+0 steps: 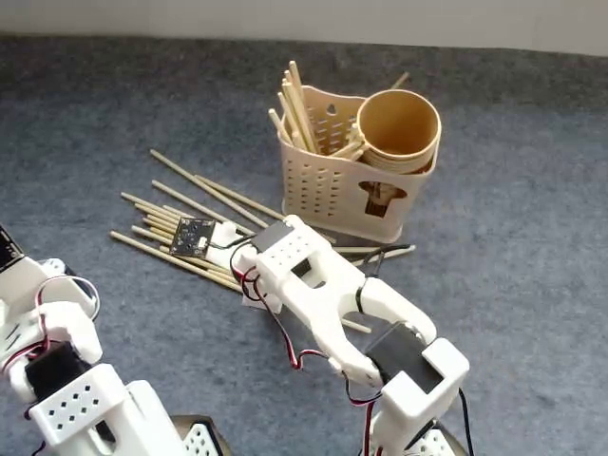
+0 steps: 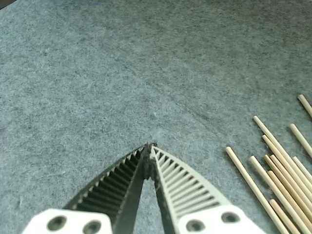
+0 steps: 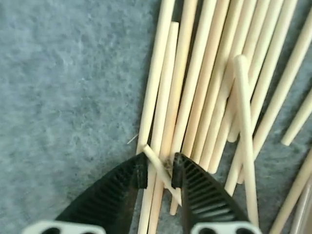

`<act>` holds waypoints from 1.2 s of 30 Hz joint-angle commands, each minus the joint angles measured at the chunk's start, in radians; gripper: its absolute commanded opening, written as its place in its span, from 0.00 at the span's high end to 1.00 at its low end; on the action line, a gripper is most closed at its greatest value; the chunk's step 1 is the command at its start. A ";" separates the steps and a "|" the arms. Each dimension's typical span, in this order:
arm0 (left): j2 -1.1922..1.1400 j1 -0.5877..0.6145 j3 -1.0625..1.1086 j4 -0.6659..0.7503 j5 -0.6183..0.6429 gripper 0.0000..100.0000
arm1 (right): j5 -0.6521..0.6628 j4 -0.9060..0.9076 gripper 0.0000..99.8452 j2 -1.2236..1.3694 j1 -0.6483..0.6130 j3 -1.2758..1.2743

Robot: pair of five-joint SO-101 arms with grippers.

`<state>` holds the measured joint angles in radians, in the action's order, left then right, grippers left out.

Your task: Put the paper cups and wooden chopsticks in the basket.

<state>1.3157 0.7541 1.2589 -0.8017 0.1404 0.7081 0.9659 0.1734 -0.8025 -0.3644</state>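
A cream slotted basket (image 1: 328,190) stands at the back, holding paper cups (image 1: 399,128) stacked inside and several wooden chopsticks (image 1: 299,109) upright. More chopsticks (image 1: 176,223) lie fanned out on the grey carpet to its left. My right gripper (image 3: 158,170) is down on this pile (image 3: 204,87), closing on one thin chopstick (image 3: 152,158) that crosses slantwise between its jaws. My left gripper (image 2: 150,146) is shut with nothing in it, over bare carpet, with chopstick ends (image 2: 278,165) off to one side.
The right arm (image 1: 323,285) stretches from the front edge across to the pile, lying over a few chopsticks (image 1: 375,251) in front of the basket. The left arm (image 1: 57,370) sits low at the front left corner. Bare carpet (image 1: 513,237) lies behind and to the right of the basket.
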 commanded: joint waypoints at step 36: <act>0.012 -0.021 -0.012 0.018 0.003 0.99 | -0.470 0.056 0.99 -0.940 0.283 -0.056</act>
<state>1.3157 0.7541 1.2589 -0.8017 0.1404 0.3920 1.0273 -0.6306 -0.5340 -0.4319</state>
